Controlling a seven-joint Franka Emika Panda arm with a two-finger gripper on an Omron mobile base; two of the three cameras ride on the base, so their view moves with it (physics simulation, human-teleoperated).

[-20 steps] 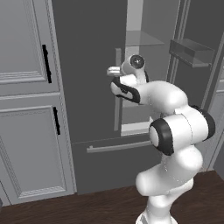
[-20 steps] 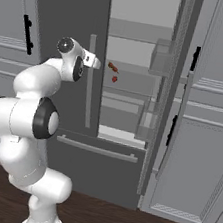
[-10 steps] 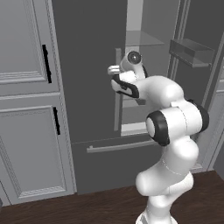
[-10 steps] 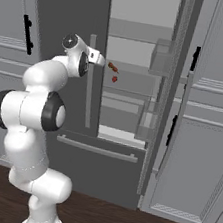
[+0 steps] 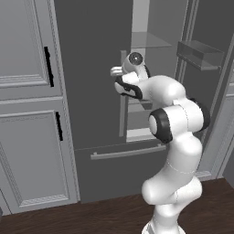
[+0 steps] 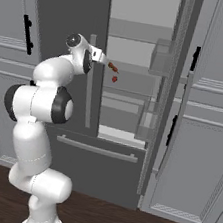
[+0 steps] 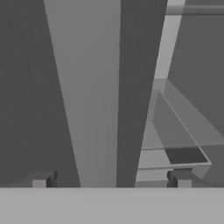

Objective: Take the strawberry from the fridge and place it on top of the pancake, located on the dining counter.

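Right base view: closed left fridge (image 6: 67, 16) door doesn't block strawberry (image 6: 114, 78).

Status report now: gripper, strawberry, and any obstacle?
Gripper open, empty, at fridge opening. Strawberry on shelf inside, untouched. Left door's bar handle directly ahead of fingers.

No text, label, brand, number or sign can be read on anything here

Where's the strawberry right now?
In the right base view, the strawberry sits on a shelf inside the open fridge, just below a brownish food item and right of the gripper.
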